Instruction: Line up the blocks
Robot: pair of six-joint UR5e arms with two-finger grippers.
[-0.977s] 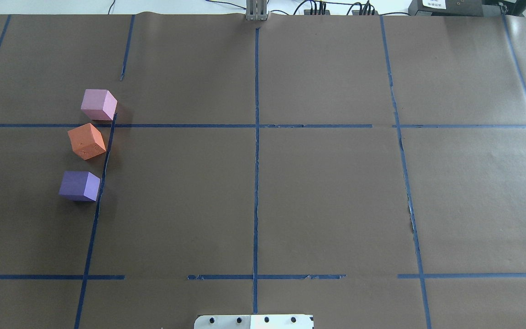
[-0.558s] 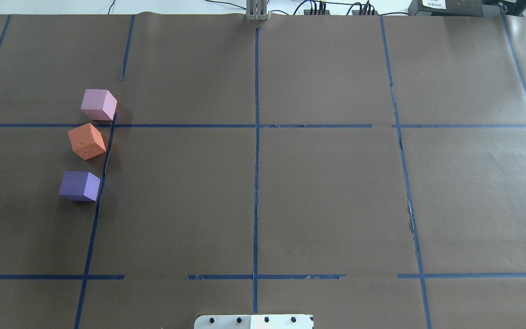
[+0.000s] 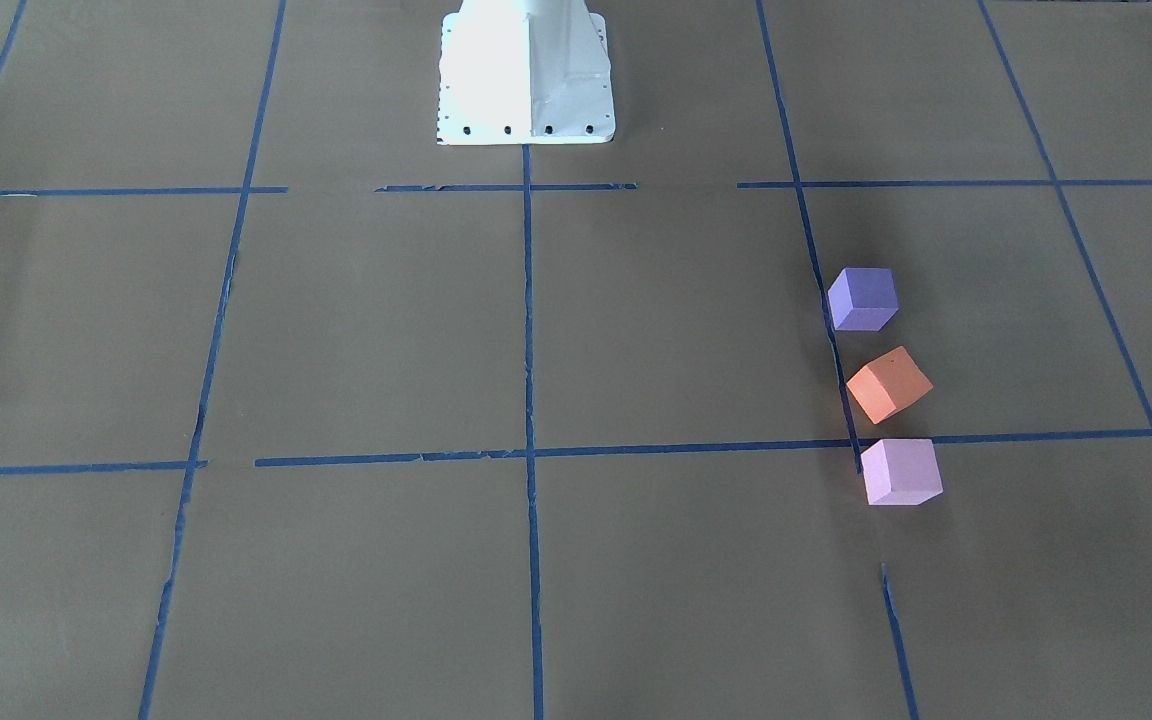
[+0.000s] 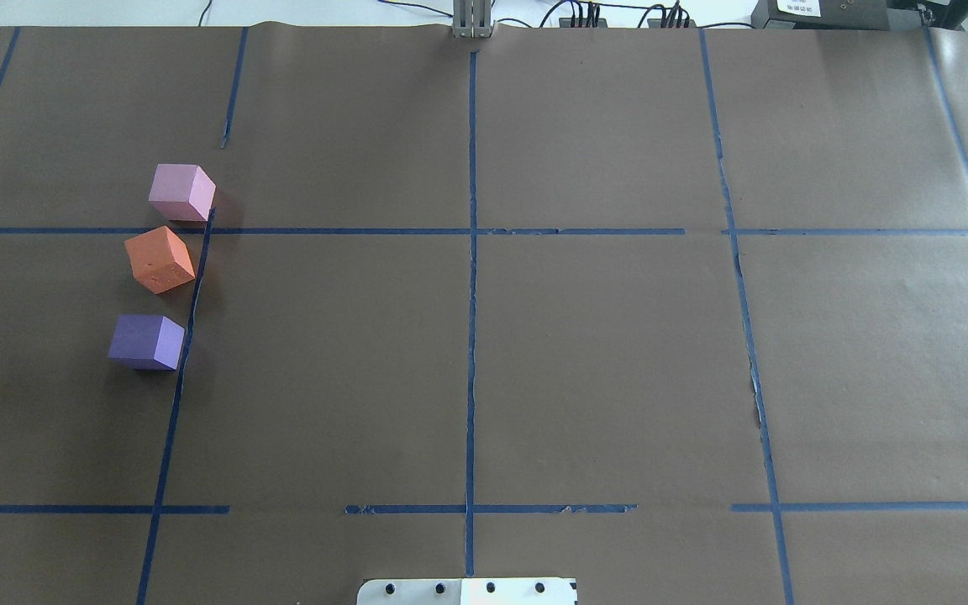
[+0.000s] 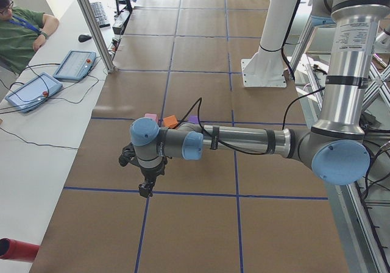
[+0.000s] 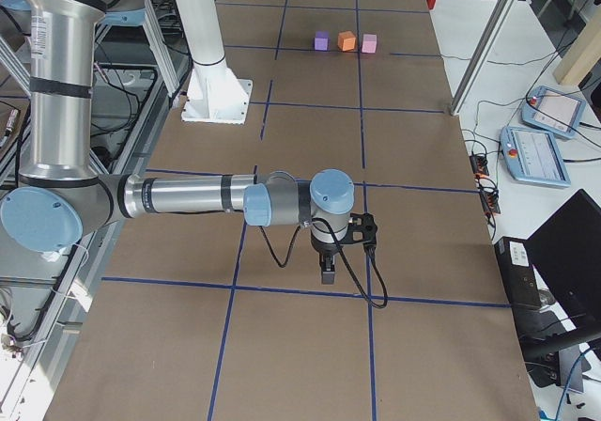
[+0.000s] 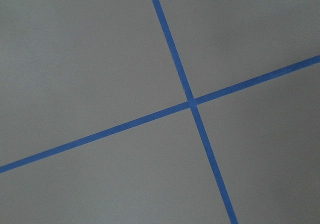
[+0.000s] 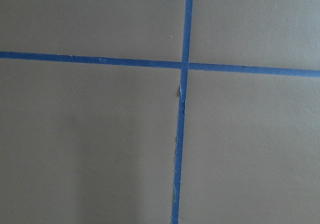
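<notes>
Three blocks stand in a rough line along a blue tape line on the table's left side: pale pink (image 4: 181, 192) farthest from the robot, orange (image 4: 160, 260) in the middle and turned at an angle, violet-purple (image 4: 146, 342) nearest. They also show in the front-facing view: purple (image 3: 863, 298), orange (image 3: 888, 384), pink (image 3: 900, 471). My left gripper (image 5: 145, 189) points down at the table's left end, apart from the blocks. My right gripper (image 6: 327, 275) points down at the right end. I cannot tell whether either is open. Both wrist views show only tape crosses on brown paper.
The robot's white base plate (image 4: 467, 591) sits at the near middle edge. Brown paper with blue tape grid lines (image 4: 471, 252) covers the table. An operator (image 5: 21, 32) and teach pendants (image 5: 74, 64) are beside the table's far side, behind an aluminium post (image 5: 91, 23).
</notes>
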